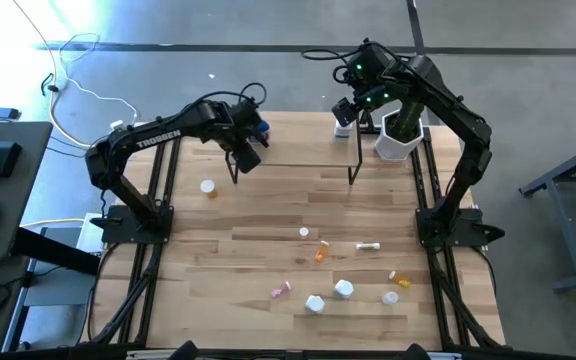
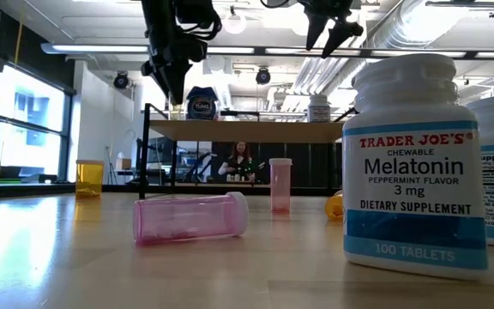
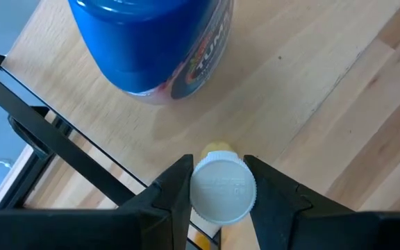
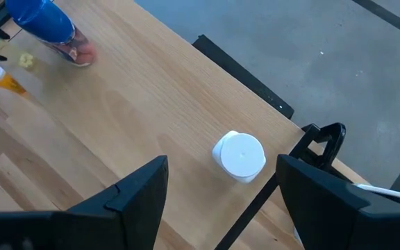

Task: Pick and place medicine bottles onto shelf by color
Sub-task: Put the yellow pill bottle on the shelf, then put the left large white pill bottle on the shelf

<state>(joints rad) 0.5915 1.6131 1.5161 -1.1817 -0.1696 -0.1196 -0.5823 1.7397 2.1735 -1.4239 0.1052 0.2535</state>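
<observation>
Right now I count 2 bottles on the shelf (image 1: pixel 298 140): a blue-lidded jar (image 3: pixel 151 42) just ahead of my left gripper (image 3: pixel 217 191), and a white-capped bottle (image 4: pixel 239 155) under my right gripper (image 4: pixel 221 194). A 3rd, an orange bottle with a white cap (image 3: pixel 221 191), sits pinched between my left fingers (image 3: pixel 176 194), which are closed narrow on its cap, so it hangs directly below that gripper over the shelf's left end. My right gripper is spread wide and holds nothing; the white-capped bottle stands between and beyond its fingers, not touched.

Down on the table (image 1: pixel 218 260), well apart from both grippers, I make out about 8 more small bottles: 1 alone (image 1: pixel 208 187) below my left arm, the others scattered toward the near right, orange, pink and white among them.

From table height, the nearest white bottle (image 2: pixel 414 163) reads "TRADER JOE'S CHEWABLE Melatonin PEPPERMINT FLAVOR 3 mg DIETARY SUPPLEMENT 100 TABLETS". A pink bottle (image 2: pixel 191 217) lies on its side beside it. My left arm carries the word "TROSSEN"
</observation>
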